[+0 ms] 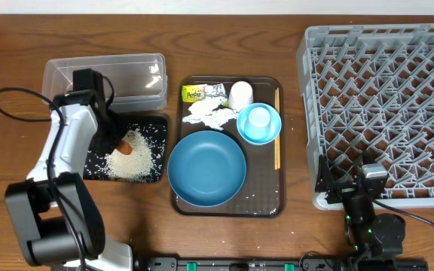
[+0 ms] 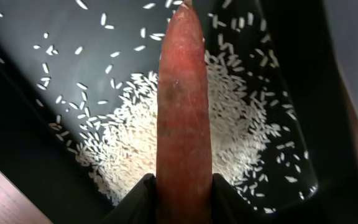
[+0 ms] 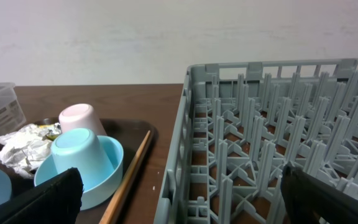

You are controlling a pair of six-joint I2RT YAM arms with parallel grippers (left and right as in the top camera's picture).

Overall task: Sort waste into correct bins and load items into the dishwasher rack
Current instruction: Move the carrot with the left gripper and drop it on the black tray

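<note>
1. Orange carrot stick: I have it grasped between my left jaws, hanging over the rice heaped in the black tray.
2. Clear tub: just behind the black tray.
3. Brown serving tray: carries the dark-blue bowl, the light-blue bowl with the pale-blue cup upturned inside it, the white cup, tissue, wrapper and chopsticks.
4. Grey rack: on the table, far right.
5. Right jaws: spread wide beside the rack's near corner.
</note>
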